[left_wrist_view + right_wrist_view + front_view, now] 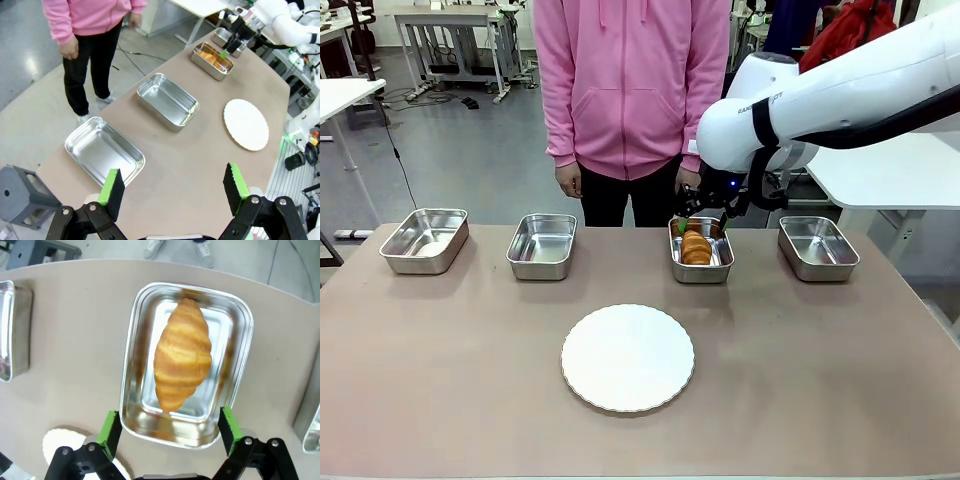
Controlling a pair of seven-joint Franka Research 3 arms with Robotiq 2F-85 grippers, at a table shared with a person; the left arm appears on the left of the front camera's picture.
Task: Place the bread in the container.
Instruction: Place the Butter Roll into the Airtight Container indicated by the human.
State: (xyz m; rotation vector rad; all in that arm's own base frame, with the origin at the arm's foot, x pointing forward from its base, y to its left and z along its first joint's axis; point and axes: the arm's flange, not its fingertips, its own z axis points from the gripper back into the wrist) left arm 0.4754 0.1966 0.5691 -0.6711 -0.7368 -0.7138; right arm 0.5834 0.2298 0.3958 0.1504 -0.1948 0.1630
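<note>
The golden-brown ridged bread (183,355) lies lengthwise inside the steel container (234,315), the third tray from the left (674,262) in the front view, where the bread (696,247) shows too. My right gripper (170,431) hangs open just above that tray, its green pads apart and clear of the loaf; from the front the right gripper (701,222) sits over the tray's far end. Off the table's left end, my left gripper (173,187) stands open with nothing between its fingers. The container with bread (212,58) shows far off there.
Three other steel trays stand in the same row: far left (423,240), second (542,245) and far right (817,247). A round white scalloped plate (628,357) lies near the table's middle front. A person in a pink hoodie (620,90) stands at the far edge, hands down.
</note>
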